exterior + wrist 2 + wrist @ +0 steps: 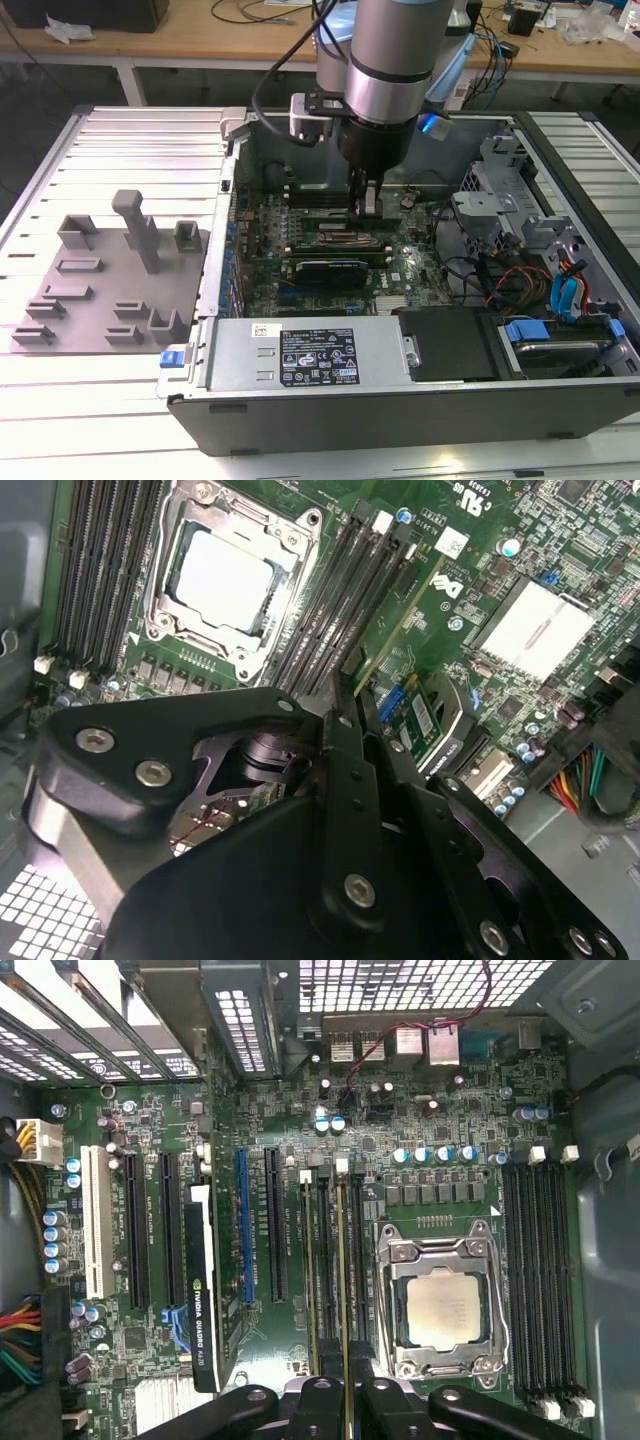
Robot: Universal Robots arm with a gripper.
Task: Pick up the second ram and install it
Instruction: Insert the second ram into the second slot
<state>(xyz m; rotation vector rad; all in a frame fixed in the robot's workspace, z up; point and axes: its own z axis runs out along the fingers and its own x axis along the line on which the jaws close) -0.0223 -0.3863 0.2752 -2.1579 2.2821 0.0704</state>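
Green strip: the second ram stood on edge between the fingertips of the gripper, its long edge running above the memory slots just left of the CPU socket in the first wrist view
Fingers: drawn nearly together on the near end of the strip, with only its thin edge between them; I judged it held, not released
Arm: in the exterior view the gripper reached straight down into the open computer case, over the middle of the motherboard
Other view: in the second wrist view the black fingers pointed at the slot bank beside the socket, and the strip's edge showed plainly there
Tray: the grey holder tray lay well apart, at the exterior view's left, outside the case
Step in hand: picking up looked finished; the work stood at bringing the strip over and down to its slot
Seating: the strip was not yet home; whether the white end latches were closed, I could not tell
Need: a square, even downward press, with the strip kept upright and in line with the slot
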